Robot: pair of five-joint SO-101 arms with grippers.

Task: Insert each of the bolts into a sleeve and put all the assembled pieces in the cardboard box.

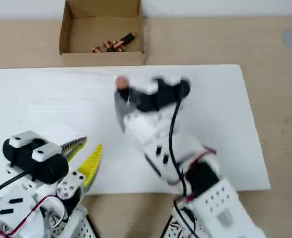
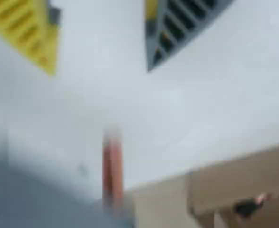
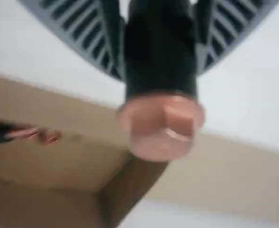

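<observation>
Near left, the left pincer is hanging spread wide, gripping nothing, over the white mat. Further out, mid-table, the right pincer is pinching one assembled piece, copper bolt head poking out of its black sleeve. At the far edge, one cardboard box is sitting on the table, holding a small clump of copper-and-black pieces, too jumbled to count.

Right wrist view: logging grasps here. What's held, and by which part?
The right gripper holds an assembled piece by its black sleeve; the copper bolt head sticks out beyond the fingers.
</observation>
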